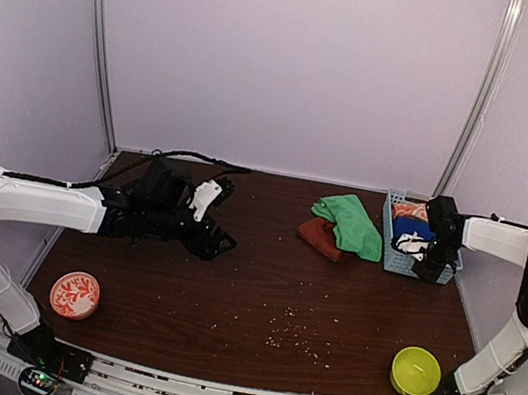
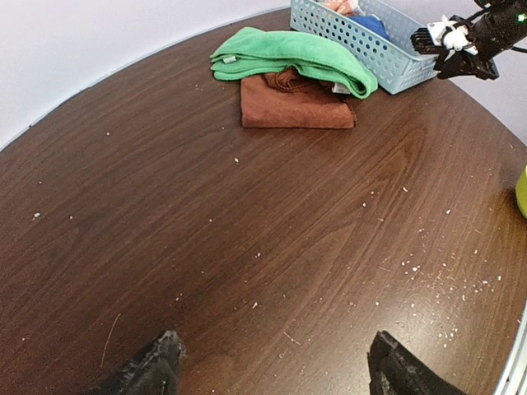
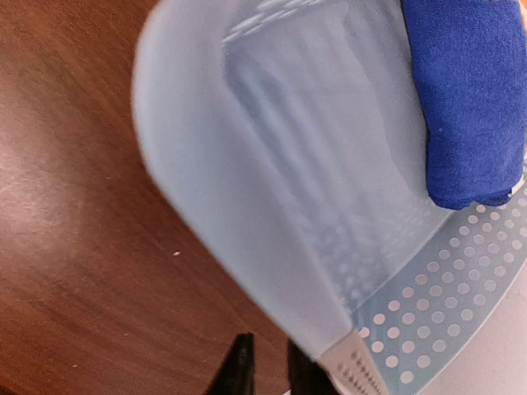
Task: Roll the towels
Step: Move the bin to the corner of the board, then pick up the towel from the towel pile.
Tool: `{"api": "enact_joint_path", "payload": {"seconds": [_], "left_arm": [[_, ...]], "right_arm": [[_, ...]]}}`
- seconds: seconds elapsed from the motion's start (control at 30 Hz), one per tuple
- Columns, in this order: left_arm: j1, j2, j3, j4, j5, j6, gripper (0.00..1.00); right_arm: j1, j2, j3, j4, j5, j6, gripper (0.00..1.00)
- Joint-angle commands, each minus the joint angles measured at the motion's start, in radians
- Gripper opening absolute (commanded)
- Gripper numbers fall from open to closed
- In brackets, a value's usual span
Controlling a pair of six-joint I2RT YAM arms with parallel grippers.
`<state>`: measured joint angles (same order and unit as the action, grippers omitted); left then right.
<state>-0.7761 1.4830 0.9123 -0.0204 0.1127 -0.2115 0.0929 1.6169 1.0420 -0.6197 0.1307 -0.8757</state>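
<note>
The towels lie at the back right of the table, just left of the basket. The green towel (image 1: 351,222) (image 2: 288,53) is loosely folded and draped over the folded rust-brown towel (image 1: 321,238) (image 2: 296,107). My left gripper (image 1: 219,242) (image 2: 276,362) hovers low over bare wood left of centre, well short of them, open and empty. My right gripper (image 1: 426,270) (image 3: 268,366) hangs at the near corner of the basket (image 1: 389,247) (image 3: 288,164). Its fingers are almost together with nothing between them, just outside the basket's rim.
The perforated light-blue basket (image 2: 370,49) holds a blue cloth (image 3: 469,90) (image 1: 411,227) and something orange. A red patterned bowl (image 1: 74,295) sits near front left, a yellow-green bowl (image 1: 415,371) near front right. Crumbs dot the dark wood; white walls enclose the table.
</note>
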Motion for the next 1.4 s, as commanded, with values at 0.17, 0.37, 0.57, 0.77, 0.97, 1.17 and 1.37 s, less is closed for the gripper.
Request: {"api": "enact_joint_path", "payload": {"seconds": [0.17, 0.37, 0.57, 0.77, 0.97, 1.17, 1.37], "left_arm": [[-0.005, 0.047, -0.001, 0.042, -0.011, -0.016, 0.8], [-0.005, 0.089, 0.02, 0.087, -0.018, -0.035, 0.8], [-0.007, 0.18, 0.092, 0.113, 0.003, -0.087, 0.78], [-0.027, 0.232, 0.132, 0.138, 0.031, -0.099, 0.77], [-0.055, 0.269, 0.157, 0.126, -0.006, -0.062, 0.77], [-0.076, 0.329, 0.193, 0.152, 0.017, -0.068, 0.76], [-0.094, 0.409, 0.246, 0.204, 0.032, -0.095, 0.75]], "right_arm": [[0.232, -0.137, 0.137, -0.27, -0.38, 0.072, 0.48], [0.314, 0.034, 0.351, -0.064, -0.335, 0.372, 0.59], [0.344, 0.296, 0.578, 0.007, -0.149, 0.528, 0.63], [0.344, 0.494, 0.768, -0.01, -0.045, 0.602, 0.65], [0.344, 0.582, 0.832, -0.007, 0.048, 0.665, 0.56], [0.327, 0.632, 0.953, -0.065, 0.043, 0.678, 0.07], [0.311, 0.512, 1.013, -0.061, -0.015, 0.665, 0.0]]}}
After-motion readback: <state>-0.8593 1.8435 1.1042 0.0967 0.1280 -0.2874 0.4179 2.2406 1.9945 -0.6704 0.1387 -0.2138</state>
